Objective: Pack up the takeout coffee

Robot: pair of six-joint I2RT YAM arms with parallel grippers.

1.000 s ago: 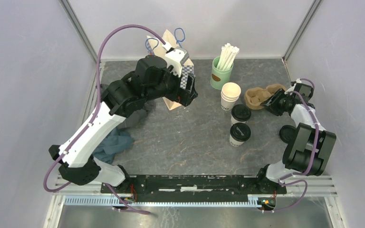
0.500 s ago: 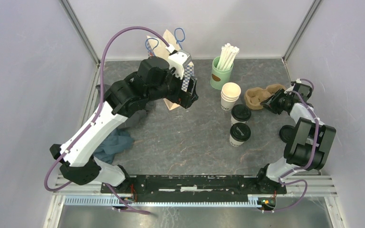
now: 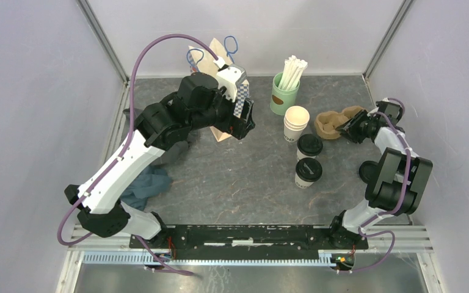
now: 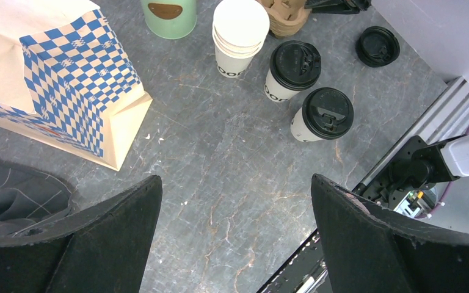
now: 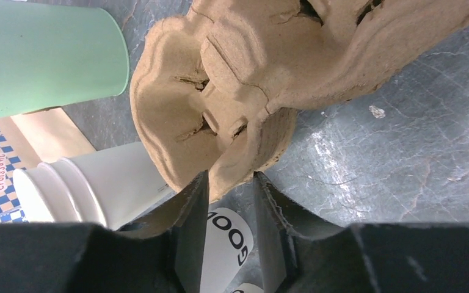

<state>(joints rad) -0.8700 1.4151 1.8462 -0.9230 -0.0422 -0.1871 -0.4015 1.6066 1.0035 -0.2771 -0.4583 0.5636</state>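
Observation:
Two takeout coffee cups, white with black lids, stand at mid-right: one (image 3: 309,146) (image 4: 292,68) behind the other (image 3: 308,171) (image 4: 323,114). The printed side of one cup (image 5: 226,238) shows below my right fingers. My right gripper (image 3: 349,130) (image 5: 229,178) is shut on a rim lobe of the brown pulp cup carrier (image 3: 332,122) (image 5: 244,73), which sits tilted. My left gripper (image 3: 245,119) (image 4: 233,183) hangs wide open and empty above the table, beside the blue-checked paper bag (image 3: 222,125) (image 4: 67,79).
A stack of lidless white cups (image 3: 297,122) (image 4: 239,33) and a green cup of straws (image 3: 285,91) (image 4: 168,9) stand behind the coffees. A loose black lid (image 3: 366,171) (image 4: 377,46) lies at the right. A dark cloth (image 3: 146,183) lies at the left.
My right gripper has narrowed on the carrier's rim and drawn slightly back with it. The left arm has shifted only a little by the bag.

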